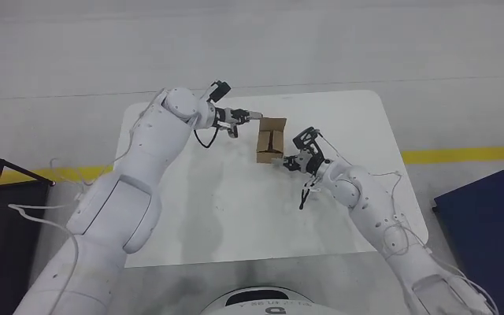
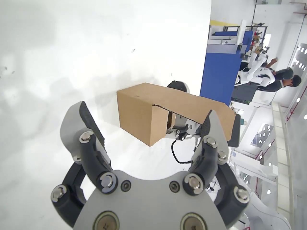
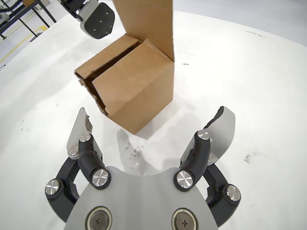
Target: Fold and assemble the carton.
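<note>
Flanking carton (image 1: 271,142), spread pincers (image 2: 147,108) (image 3: 153,109), perhaps touching.

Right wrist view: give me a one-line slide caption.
Open right gripper facing the brown carton on the white table, one tall flap upright.

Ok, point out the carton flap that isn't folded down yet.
The tall flap of the carton: it stands upright, while the other two flaps lie folded over the top.

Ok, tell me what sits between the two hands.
The carton: it stands on the table, with the left hand on one side and the right hand opposite, as the top view shows.
</note>
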Robot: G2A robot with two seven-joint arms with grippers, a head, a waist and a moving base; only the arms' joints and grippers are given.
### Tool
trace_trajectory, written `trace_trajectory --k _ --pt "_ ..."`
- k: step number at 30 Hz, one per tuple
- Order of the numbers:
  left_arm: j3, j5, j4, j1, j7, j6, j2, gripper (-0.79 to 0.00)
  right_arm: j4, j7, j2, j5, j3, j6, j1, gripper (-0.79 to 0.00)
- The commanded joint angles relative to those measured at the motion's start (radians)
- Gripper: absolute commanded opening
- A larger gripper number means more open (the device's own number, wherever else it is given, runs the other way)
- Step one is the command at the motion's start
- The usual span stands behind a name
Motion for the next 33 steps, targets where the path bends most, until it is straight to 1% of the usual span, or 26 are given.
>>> trace_trajectory --k 1,8,16,20,23,27,30,33 --pt "0.005 0.01 0.003 -0.004 -0.028 -0.017 -0.001 0.0 0.007 -0.009 -0.001 -0.002 0.003 0.008 0.004 0.0" --pt "0.024 0.041 -0.012 0.0 -0.115 -0.079 -0.008 0.0 0.023 -0.026 -0.005 -0.003 0.01 0.02 0.021 0.0" --pt "0.053 0.075 -0.018 0.025 -0.141 -0.062 -0.028 0.0 0.052 -0.025 -0.012 0.008 0.004 0.02 0.041 0.0" --pt "0.061 0.078 -0.018 0.031 -0.148 -0.061 -0.039 0.0 0.059 -0.006 -0.003 0.022 0.042 0.004 0.033 0.0" --pt "0.067 0.082 -0.014 0.03 -0.147 -0.058 -0.047 -0.006 0.026 0.018 0.01 0.052 0.094 -0.017 0.011 0.0" --pt "0.075 0.092 -0.005 0.024 -0.151 -0.053 -0.057 -0.022 -0.053 0.022 0.023 0.083 0.148 -0.016 -0.033 0.0" --pt "0.085 0.108 0.003 0.022 -0.158 -0.044 -0.065 -0.037 -0.096 0.028 0.025 0.091 0.158 -0.013 -0.055 0.0" --pt "0.091 0.117 0.012 0.018 -0.152 -0.038 -0.072 -0.049 -0.115 0.033 0.023 0.086 0.144 -0.01 -0.063 0.0"
